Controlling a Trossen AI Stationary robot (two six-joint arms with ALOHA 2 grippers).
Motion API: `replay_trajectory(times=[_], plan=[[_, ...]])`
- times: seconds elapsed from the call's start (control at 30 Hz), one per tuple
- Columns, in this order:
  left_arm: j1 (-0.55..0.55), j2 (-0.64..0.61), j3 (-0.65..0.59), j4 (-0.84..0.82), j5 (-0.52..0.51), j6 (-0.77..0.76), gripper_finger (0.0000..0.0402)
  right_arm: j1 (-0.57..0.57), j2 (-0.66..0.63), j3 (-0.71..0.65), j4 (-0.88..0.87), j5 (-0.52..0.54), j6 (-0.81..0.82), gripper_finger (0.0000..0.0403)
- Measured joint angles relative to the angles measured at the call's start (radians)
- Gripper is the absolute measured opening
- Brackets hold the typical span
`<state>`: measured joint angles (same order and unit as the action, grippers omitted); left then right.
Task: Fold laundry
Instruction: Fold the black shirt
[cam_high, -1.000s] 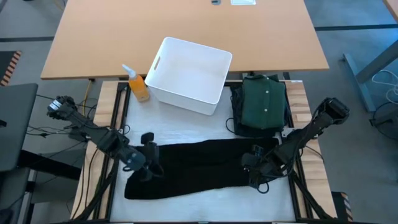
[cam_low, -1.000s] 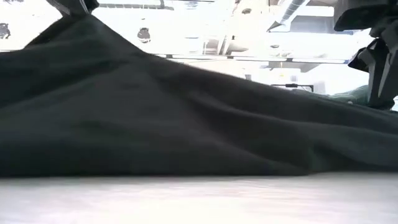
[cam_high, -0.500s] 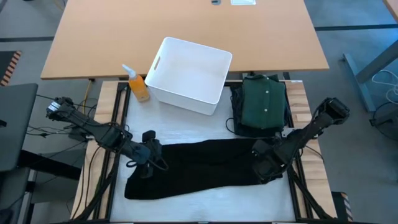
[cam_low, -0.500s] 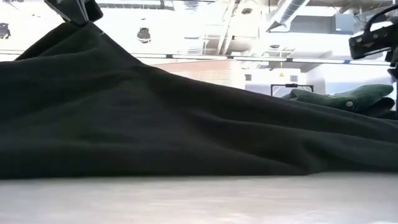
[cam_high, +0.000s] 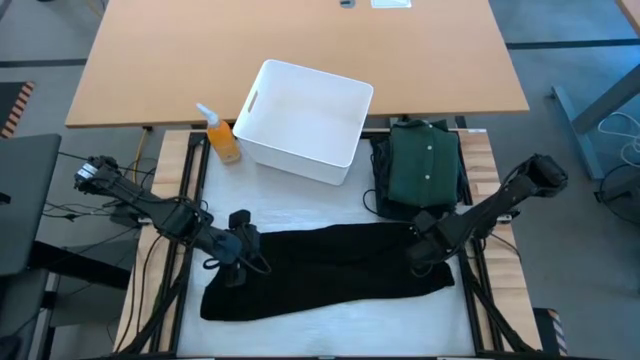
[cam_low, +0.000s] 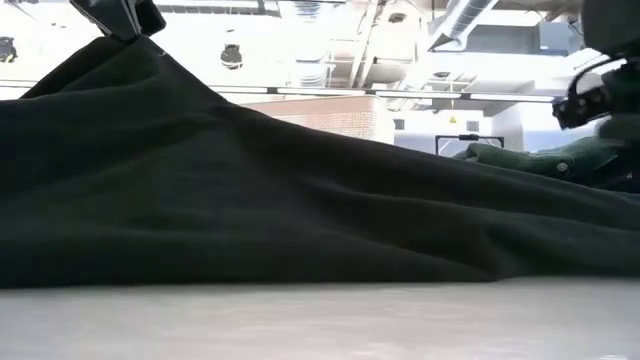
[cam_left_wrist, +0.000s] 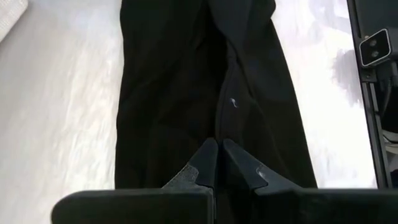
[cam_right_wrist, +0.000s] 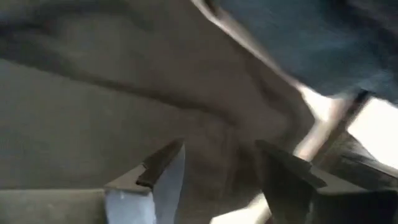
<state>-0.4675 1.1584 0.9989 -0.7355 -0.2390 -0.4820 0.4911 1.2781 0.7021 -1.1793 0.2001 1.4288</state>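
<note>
- High view: trousers (cam_high: 330, 270) flat across mat, folded shirt (cam_high: 425, 165) beyond right end.
- Risk: fabric slipping from left pinch, fold collapsing; right end loose, could bunch.
- Left gripper (cam_left_wrist: 217, 163) clamped on trousers edge, lifting it.
- Right gripper (cam_right_wrist: 217, 174) fingers apart, empty, seemingly just over trousers; wrist view blurred.

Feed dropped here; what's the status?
Left claw shut, pinching black trousers. Right claw open, clear of the cloth. Green shirt folded beside them; nothing blocking.
</note>
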Motion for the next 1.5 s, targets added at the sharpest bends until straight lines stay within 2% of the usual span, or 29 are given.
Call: replay_trajectory(times=[0.17, 0.33, 0.53, 0.63, 0.77, 0.9, 0.93, 1.13, 1.27, 1.4, 1.5], plan=[[0.0, 0.0, 0.0, -0.017, 0.0, 0.002, 0.0, 0.004, -0.022, -0.009, 0.01, -0.014, 0.024, 0.0233], [0.0, 0.0, 0.0, -0.017, 0.0, 0.002, 0.0, -0.012, 0.018, -0.032, 0.039, -0.022, 0.048, 0.0229], [-0.002, 0.0, 0.0, -0.016, 0.019, -0.008, 0.0, -0.043, 0.049, -0.122, 0.16, -0.097, 0.032, 0.022], [-0.005, 0.0, 0.0, -0.016, 0.025, -0.011, 0.0, -0.035, 0.046, -0.13, 0.178, -0.095, 0.033, 0.0194], [-0.005, 0.0, 0.0, -0.016, 0.025, -0.012, 0.0, -0.025, 0.047, -0.105, 0.157, -0.094, 0.006, 0.012], [-0.005, 0.0, 0.0, -0.016, 0.025, -0.012, 0.0, -0.023, 0.042, -0.054, 0.103, -0.097, -0.028, 0.0031], [-0.005, 0.0, 0.0, -0.016, 0.025, -0.012, 0.0, -0.023, 0.042, -0.037, 0.084, -0.097, -0.035, 0.002], [-0.005, 0.0, 0.0, -0.016, 0.026, -0.019, 0.0, -0.015, 0.04, 0.076, -0.058, -0.097, -0.054, 0.0028], [-0.007, 0.0, 0.0, 0.021, 0.107, -0.066, 0.0, 0.015, 0.04, 0.164, -0.155, -0.098, -0.068, 0.0016], [-0.063, 0.0, 0.005, 0.103, 0.21, -0.096, 0.0, 0.063, 0.04, 0.261, -0.258, -0.097, -0.046, 0.0016], [-0.114, 0.001, 0.07, 0.038, 0.197, -0.118, 0.0, 0.102, 0.04, 0.328, -0.361, -0.097, -0.001, 0.0016]])
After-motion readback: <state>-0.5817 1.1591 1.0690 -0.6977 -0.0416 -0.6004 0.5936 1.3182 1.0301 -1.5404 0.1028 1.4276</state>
